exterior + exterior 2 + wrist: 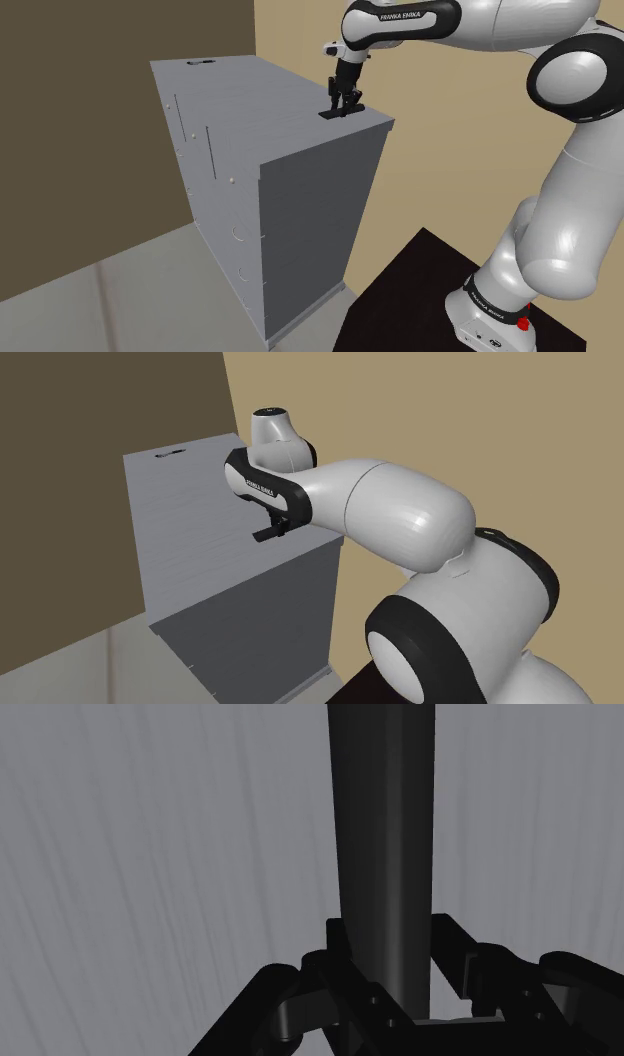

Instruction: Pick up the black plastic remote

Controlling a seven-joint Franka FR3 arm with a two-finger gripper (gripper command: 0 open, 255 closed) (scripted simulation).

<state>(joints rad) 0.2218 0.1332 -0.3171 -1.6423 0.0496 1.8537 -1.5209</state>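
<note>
Clasping the black remote (385,824) atop the grey cabinet (250,110), jaws narrow against its sides.

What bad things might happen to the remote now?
1. The gripper clasps the black remote near its middle, but either free end may still droop or twist out when lifted.
2. In the shoulder view the remote lies close to the top corner of the grey cabinet; if it slips, it may fall past the edge to the floor.
</note>
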